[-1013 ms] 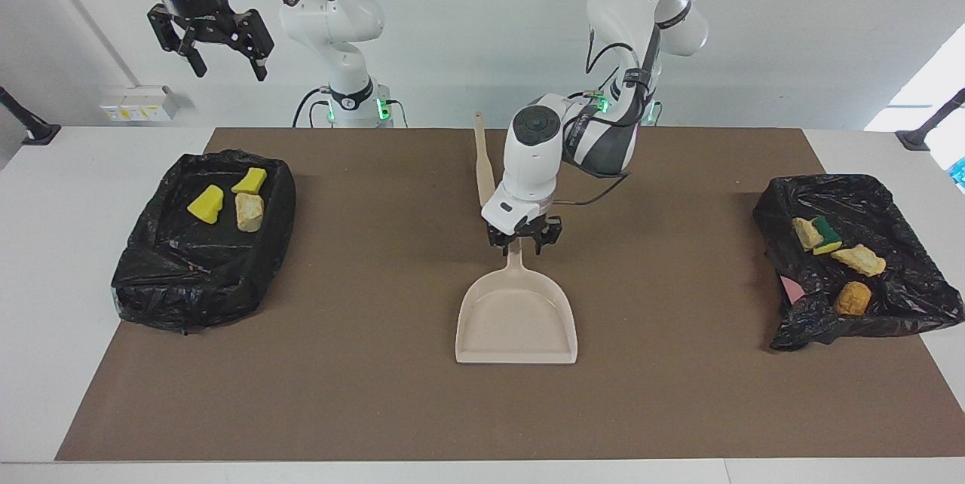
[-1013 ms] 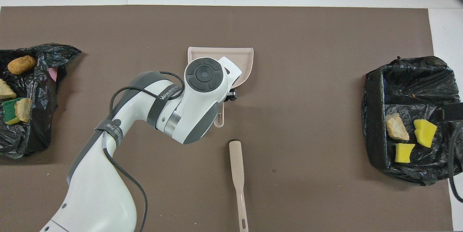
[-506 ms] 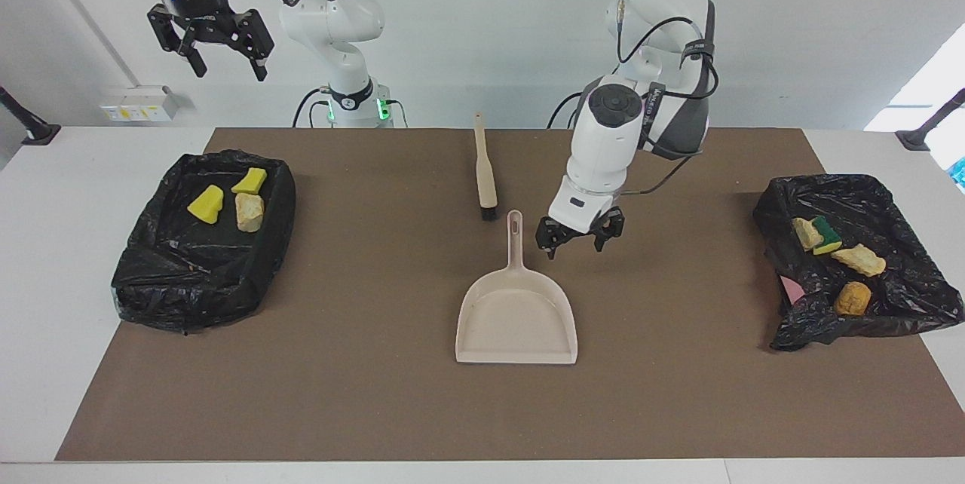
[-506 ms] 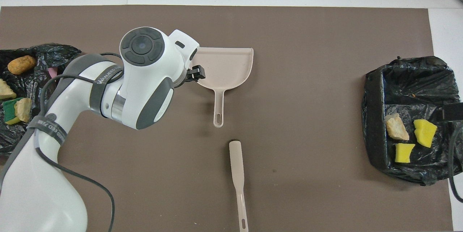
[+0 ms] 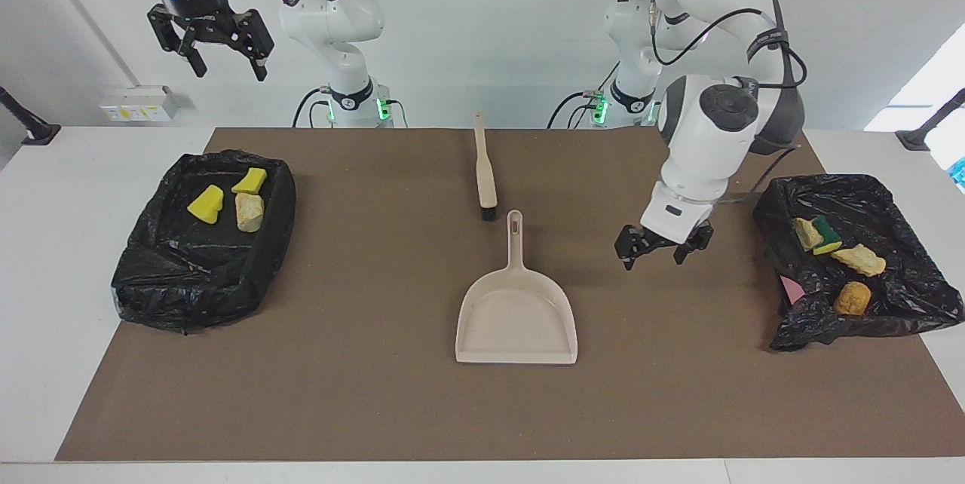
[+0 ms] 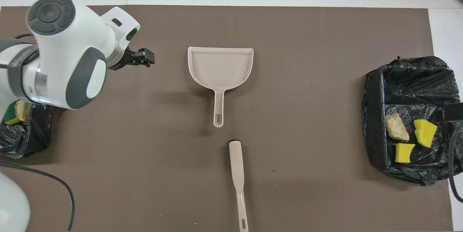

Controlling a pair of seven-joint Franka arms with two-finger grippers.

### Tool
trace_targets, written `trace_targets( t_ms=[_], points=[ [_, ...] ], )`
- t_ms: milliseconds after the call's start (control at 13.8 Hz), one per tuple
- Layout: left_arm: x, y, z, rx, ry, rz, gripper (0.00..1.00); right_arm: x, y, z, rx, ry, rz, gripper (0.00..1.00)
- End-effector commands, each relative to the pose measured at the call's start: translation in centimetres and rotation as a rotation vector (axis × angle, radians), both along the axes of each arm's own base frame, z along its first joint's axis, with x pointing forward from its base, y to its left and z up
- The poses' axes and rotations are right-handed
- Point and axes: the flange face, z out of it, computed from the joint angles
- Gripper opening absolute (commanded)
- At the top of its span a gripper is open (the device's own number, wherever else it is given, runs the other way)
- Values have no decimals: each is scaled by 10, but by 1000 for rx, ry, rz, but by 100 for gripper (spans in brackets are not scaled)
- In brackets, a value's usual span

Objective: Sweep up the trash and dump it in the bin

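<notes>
Over the brown mat (image 5: 377, 393), left gripper (image 5: 663, 243) spread empty beside dustpan (image 5: 516, 318), right gripper (image 5: 222, 50) raised, seemingly open.

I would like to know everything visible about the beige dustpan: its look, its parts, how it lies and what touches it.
The dustpan is beige and looks like plastic: a flat scoop with low raised walls and a slim handle with a hanging slot at its end. It lies flat and empty on the brown mat, mouth pointing away from the robots, handle toward them. Nothing touches it but the mat; the brush lies just past the handle's end, apart.
</notes>
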Motion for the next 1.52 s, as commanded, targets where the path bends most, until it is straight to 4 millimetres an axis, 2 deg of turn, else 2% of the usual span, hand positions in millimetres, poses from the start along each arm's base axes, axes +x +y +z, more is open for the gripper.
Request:
trace_targets(
  t_ms=[0, 145, 289, 362, 434, 868, 1013, 1157, 1302, 1447],
  points=[
    [2, 42, 16, -9, 55, -98, 100, -2, -1, 3, 4, -16, 22, 100],
    [-2, 71, 37, -70, 49, -100, 100, -2, -1, 3, 4, -16, 21, 100],
    [-6, 104, 49, -77, 58, -137, 100, -2, -2, 3, 4, -16, 19, 100],
    [-12, 114, 58, -76, 62, -171, 100, -2, -2, 3, 4, -16, 21, 100],
    [-24, 121, 76, -75, 43, -201, 100, -2, -1, 3, 4, -16, 22, 100],
    [-67, 134, 124, -65, 69, -202, 100, -2, -3, 1, -2, -10, 16, 100],
    [-79, 137, 147, -52, 48, -190, 100, -1, -8, 1, -9, -8, 6, 100],
    [-87, 135, 152, -47, 64, -164, 100, -1, -9, 1, -10, -8, 2, 100],
    [-101, 136, 145, -51, 79, -134, 100, -1, -7, 1, -10, -8, 8, 100],
    [-101, 137, 145, -47, 77, -143, 100, -1, 1, 0, -5, -6, 27, 100]
  ],
)
